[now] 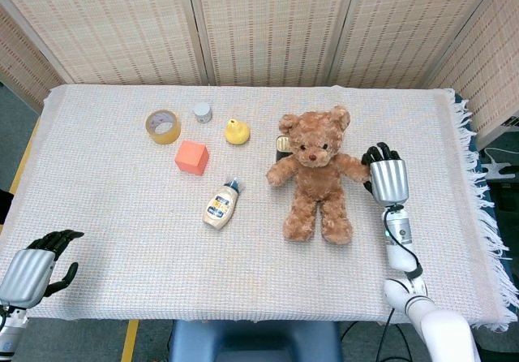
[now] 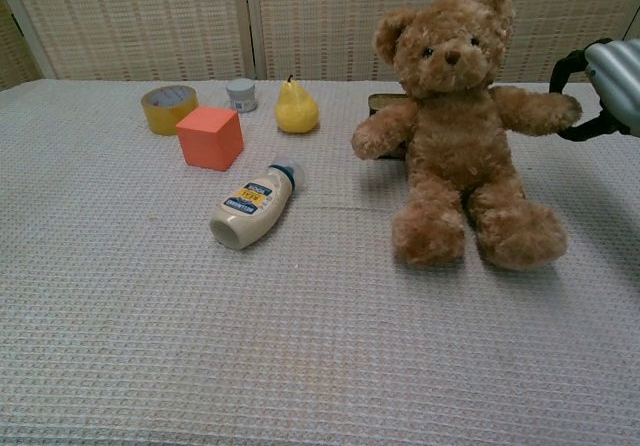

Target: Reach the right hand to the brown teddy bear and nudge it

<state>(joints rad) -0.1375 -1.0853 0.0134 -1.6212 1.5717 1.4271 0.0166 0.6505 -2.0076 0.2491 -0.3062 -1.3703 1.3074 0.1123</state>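
Note:
A brown teddy bear [image 1: 316,175] [image 2: 462,131] sits upright on the table, right of centre, arms spread. My right hand [image 1: 384,176] [image 2: 604,91] is beside it on the right, black fingers curled toward the bear's outstretched paw and touching it. It holds the paw. My left hand [image 1: 32,265] hovers at the near left table edge, fingers curled, far from the bear and seen only in the head view.
A white squeeze bottle [image 1: 220,205] lies left of the bear. Behind it stand an orange cube [image 1: 191,157], a tape roll [image 1: 163,127], a small grey jar [image 1: 202,113] and a yellow pear [image 1: 237,131]. A dark flat object [image 2: 384,104] peeks out behind the bear.

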